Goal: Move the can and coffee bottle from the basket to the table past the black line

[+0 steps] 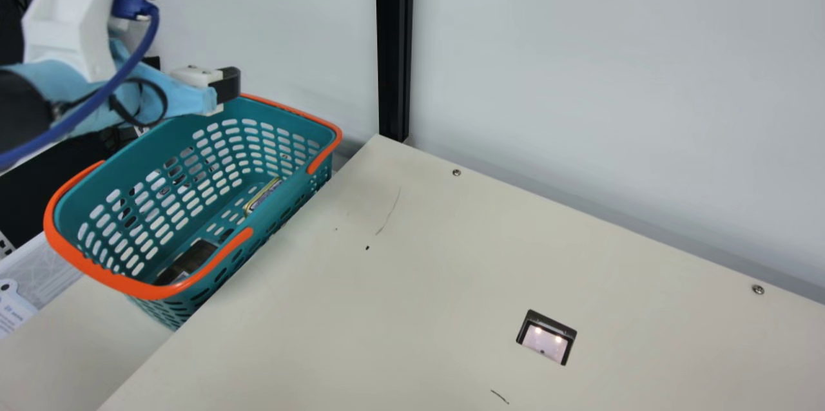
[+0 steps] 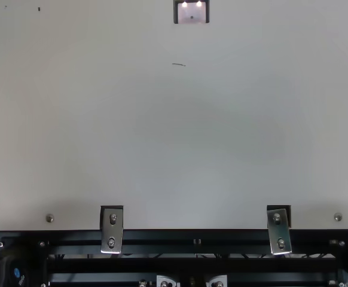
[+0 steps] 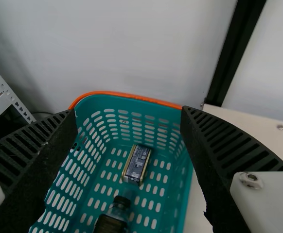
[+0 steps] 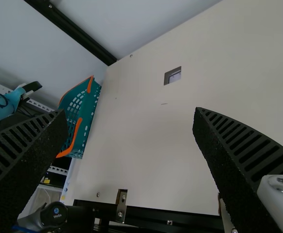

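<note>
The cream table (image 1: pixel 387 308) is spreading out to the right, its bare top giving the goods a place to go. The green basket (image 1: pixel 293 182) is standing along the table's left edge, its orange handles lying down at the rim. The left gripper (image 3: pixel 128 112) is hanging over the far part of the basket, its fingers spreading wide apart and holding nothing. The right gripper (image 4: pixel 130 112) is also holding its fingers apart with nothing between them, facing the table from the right, and this pick is probably not calling for it.

The coffee bottle (image 3: pixel 111 223) is lying in the near part of the basket, its dark cap pointing towards the can (image 3: pixel 137 164). The can, a flat-sided tin, is resting on the basket floor farther off, close to the wall on the table side. A short dark line (image 1: pixel 499 396) is marking the table's near part, perhaps the one to pass.

The job is seemingly standing at its first pick, with both goods waiting inside. The next move is calling for the left gripper to be lowering between the walls, lining up across the can or the bottle, then closing and lifting clear of the rim before heading right.
</note>
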You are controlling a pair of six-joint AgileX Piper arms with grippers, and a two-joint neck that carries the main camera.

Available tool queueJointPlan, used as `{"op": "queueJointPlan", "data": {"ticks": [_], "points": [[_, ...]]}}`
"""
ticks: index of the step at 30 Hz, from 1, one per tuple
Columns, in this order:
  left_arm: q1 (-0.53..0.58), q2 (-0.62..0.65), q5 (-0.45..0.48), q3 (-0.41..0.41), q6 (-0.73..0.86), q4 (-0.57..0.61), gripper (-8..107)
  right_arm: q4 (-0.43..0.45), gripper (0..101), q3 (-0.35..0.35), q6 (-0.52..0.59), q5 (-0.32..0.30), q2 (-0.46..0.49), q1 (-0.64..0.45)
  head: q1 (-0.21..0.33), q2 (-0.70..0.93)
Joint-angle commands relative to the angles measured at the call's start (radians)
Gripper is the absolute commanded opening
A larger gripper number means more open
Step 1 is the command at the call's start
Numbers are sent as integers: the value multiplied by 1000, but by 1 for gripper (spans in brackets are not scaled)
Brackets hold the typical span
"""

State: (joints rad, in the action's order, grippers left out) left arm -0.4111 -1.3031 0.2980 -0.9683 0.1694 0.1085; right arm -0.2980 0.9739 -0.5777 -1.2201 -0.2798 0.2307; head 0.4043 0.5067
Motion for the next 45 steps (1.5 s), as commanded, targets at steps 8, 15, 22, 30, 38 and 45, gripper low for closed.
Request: {"op": "queueJointPlan", "data": {"ticks": [8,15,22,30,38,45], "points": [[-162,-323,179,-217,520,261,90,0,101,0,0,0,0,0,32,17],[-228,-477,252,-285,728,339,90,0,101,0,0,0,0,0,32,17],[-236,-588,290,-311,824,369,90,0,101,0,0,0,0,0,32,17],[-193,-704,293,-353,786,345,90,0,101,0,0,0,0,0,32,17],[-124,-839,275,-437,651,271,90,0,101,0,0,0,0,0,32,17],[-74,-971,271,-549,523,192,90,0,101,0,0,0,0,0,32,17]]}}
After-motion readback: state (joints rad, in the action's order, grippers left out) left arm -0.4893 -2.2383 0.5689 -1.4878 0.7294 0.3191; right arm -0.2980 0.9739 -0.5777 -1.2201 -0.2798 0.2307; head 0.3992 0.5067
